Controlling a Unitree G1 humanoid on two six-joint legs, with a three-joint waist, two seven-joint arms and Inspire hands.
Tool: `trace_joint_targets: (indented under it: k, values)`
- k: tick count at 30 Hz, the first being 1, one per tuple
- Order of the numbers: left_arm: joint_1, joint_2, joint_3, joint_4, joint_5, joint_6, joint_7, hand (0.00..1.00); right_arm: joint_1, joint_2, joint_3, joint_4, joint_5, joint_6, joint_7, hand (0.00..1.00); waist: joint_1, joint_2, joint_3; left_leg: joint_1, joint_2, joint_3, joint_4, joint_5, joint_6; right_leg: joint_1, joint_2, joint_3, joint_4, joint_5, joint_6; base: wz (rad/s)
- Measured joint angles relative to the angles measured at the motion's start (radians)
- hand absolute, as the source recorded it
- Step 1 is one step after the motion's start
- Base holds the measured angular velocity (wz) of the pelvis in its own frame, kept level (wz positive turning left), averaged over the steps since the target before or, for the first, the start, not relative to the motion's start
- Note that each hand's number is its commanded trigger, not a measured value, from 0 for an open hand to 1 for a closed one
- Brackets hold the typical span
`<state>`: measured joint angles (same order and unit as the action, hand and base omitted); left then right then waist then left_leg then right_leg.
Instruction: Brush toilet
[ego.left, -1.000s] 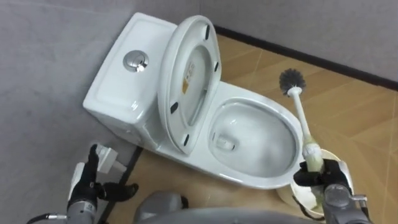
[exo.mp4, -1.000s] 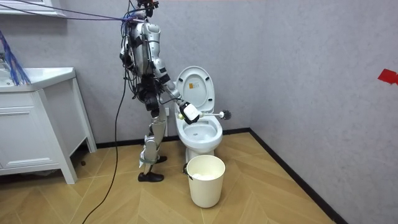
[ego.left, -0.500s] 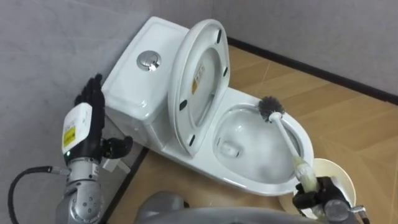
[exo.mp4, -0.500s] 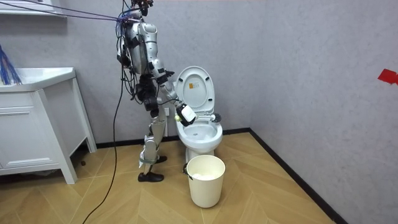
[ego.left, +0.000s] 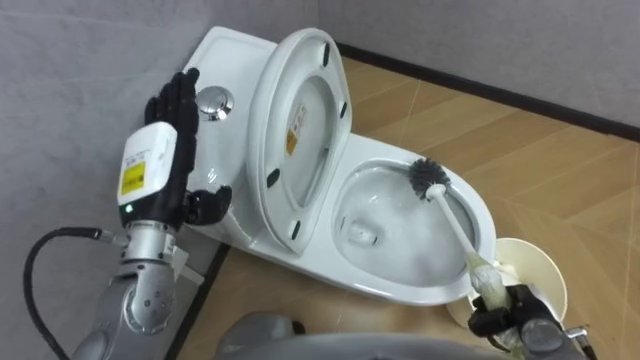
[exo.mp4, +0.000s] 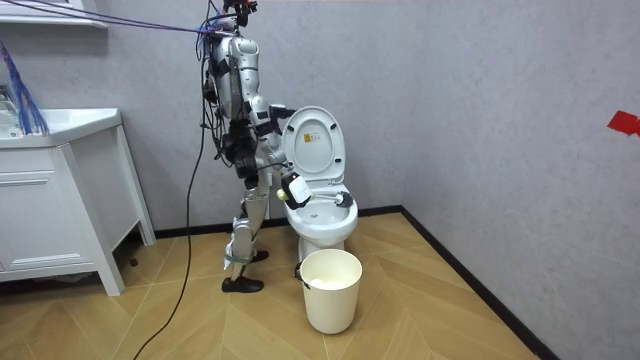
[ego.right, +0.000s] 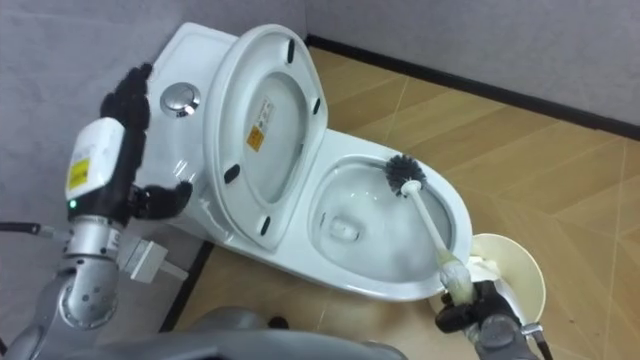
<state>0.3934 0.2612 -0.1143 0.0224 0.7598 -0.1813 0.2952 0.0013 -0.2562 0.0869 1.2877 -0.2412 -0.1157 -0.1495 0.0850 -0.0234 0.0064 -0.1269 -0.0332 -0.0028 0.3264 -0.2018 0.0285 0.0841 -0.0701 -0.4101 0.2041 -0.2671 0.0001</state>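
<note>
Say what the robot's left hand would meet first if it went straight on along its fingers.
Probably the grey wall behind the white ceramic toilet tank: the straight fingers of the left hand point past the tank's corner. Depth is unclear; it might meet the tank first.

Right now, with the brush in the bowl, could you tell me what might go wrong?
The right hand holds the toilet brush at its far end, with the bristles near the bowl rim; a wide sweep could flick water onto the floor.
The open left hand hangs close to the raised lid; a nudge might drop it onto the brush.
The white bin sits beside the right hand and could be bumped.
</note>
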Motion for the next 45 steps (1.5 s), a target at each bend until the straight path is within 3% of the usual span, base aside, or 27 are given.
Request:
trace_joint_targets:
  k: [6, 8, 10, 13, 17, 20, 21, 22, 25, 32, 35, 38, 45]
  values:
    - [-0.002, 0.0, -0.013, 0.151, -0.001, 0.062, -0.064, 0.0, 0.029, -0.009, -0.001, -0.041, -0.005, 0.034, 0.013, 1.0, -0.008, 0.012, -0.0039, -0.004, 0.004, 0.002, 0.002, -0.001, -0.001, -0.006, -0.001, 0.011, 0.003, 0.001, -0.002, -0.03]
    - [-0.022, 0.0, -0.016, 0.183, 0.001, 0.059, -0.066, 0.0, 0.028, -0.022, 0.0, -0.048, -0.006, 0.049, 0.021, 1.0, -0.008, 0.02, -0.0057, -0.02, 0.007, 0.002, 0.004, -0.001, -0.002, -0.033, -0.003, 0.013, 0.025, 0.001, -0.002, -0.02]
    - [-0.075, -0.001, -0.033, 0.246, 0.001, 0.054, -0.064, 0.0, 0.017, -0.042, 0.001, -0.045, -0.023, 0.078, 0.021, 1.0, 0.0, 0.04, -0.0092, -0.038, 0.006, 0.011, 0.01, 0.001, 0.001, -0.068, -0.013, 0.023, 0.065, -0.004, -0.004, -0.14]
    - [-0.098, 0.002, -0.033, 0.282, 0.0, 0.053, -0.054, 0.0, -0.013, -0.046, 0.001, -0.045, -0.046, 0.095, 0.02, 1.0, 0.002, 0.038, -0.0066, -0.063, 0.003, 0.045, 0.016, 0.005, 0.005, -0.129, -0.034, 0.052, 0.13, -0.033, -0.007, -0.24]
    - [-0.141, 0.007, -0.033, 0.315, -0.002, 0.045, -0.018, 0.0, -0.053, -0.056, 0.001, -0.043, -0.078, 0.097, 0.011, 1.0, 0.002, 0.036, -0.005, -0.145, 0.006, 0.052, 0.063, 0.007, 0.007, -0.218, -0.039, 0.055, 0.189, -0.04, -0.017, -0.06]
    - [-0.206, 0.008, -0.04, 0.35, -0.001, 0.037, 0.004, 0.0, -0.102, -0.077, 0.011, -0.042, -0.076, 0.109, 0.003, 1.0, 0.018, 0.038, 0.001, -0.214, 0.007, 0.059, 0.093, 0.019, 0.011, -0.297, -0.052, 0.067, 0.248, -0.044, -0.024, -0.04]
    - [-0.238, 0.008, -0.044, 0.365, -0.001, 0.035, 0.009, 0.0, -0.118, -0.081, 0.02, -0.042, -0.077, 0.113, -0.003, 1.0, 0.031, 0.037, 0.0074, -0.236, 0.009, 0.061, 0.108, 0.021, 0.011, -0.323, -0.054, 0.073, 0.267, -0.045, -0.027, -0.08]
    - [-0.261, 0.012, -0.045, 0.378, -0.001, 0.028, 0.019, 0.0, -0.137, -0.085, 0.039, -0.042, -0.084, 0.118, -0.003, 1.0, 0.036, 0.036, 0.0097, -0.265, 0.021, 0.067, 0.126, 0.021, 0.011, -0.352, -0.055, 0.077, 0.287, -0.047, -0.031, -0.09]
    - [-0.32, 0.03, -0.049, 0.399, -0.001, 0.018, 0.051, 0.0, -0.184, -0.103, 0.092, -0.046, -0.1, 0.12, -0.001, 1.0, 0.046, 0.037, 0.0158, -0.352, 0.022, 0.067, 0.174, 0.024, 0.013, -0.441, -0.064, 0.074, 0.346, -0.053, -0.043, -0.02]
    - [-0.414, 0.049, -0.072, 0.414, 0.029, 0.017, 0.139, 0.0, -0.238, -0.136, 0.202, -0.057, -0.263, 0.133, 0.004, 1.0, 0.069, 0.048, 0.0237, -0.521, 0.033, 0.055, 0.235, 0.035, 0.017, -0.61, -0.074, 0.064, 0.429, -0.053, -0.061, 0.03]
    - [-0.453, 0.071, -0.096, 0.418, 0.031, 0.006, 0.184, 0.0, -0.276, -0.166, 0.25, -0.072, -0.32, 0.134, -0.003, 1.0, 0.092, 0.055, 0.0346, -0.586, 0.03, 0.054, 0.251, 0.047, 0.017, -0.681, -0.086, 0.064, 0.467, -0.053, -0.069, 0.03]
    - [-0.494, 0.089, -0.129, 0.419, 0.031, 0.0, 0.227, 0.0, -0.312, -0.217, 0.32, -0.125, -0.376, 0.14, -0.015, 1.0, 0.12, 0.069, 0.0315, -0.659, 0.035, 0.05, 0.288, 0.047, 0.017, -0.751, -0.088, 0.061, 0.501, -0.057, -0.079, 0.0]
    - [-0.556, 0.114, -0.2, 0.42, 0.029, 0.001, 0.305, 0.0, -0.396, -0.289, 0.403, -0.201, -0.514, 0.209, -0.097, 1.0, 0.164, 0.091, 0.0409, -0.764, 0.035, 0.043, 0.368, 0.034, 0.016, -0.841, -0.104, 0.043, 0.579, -0.083, -0.091, 0.05]
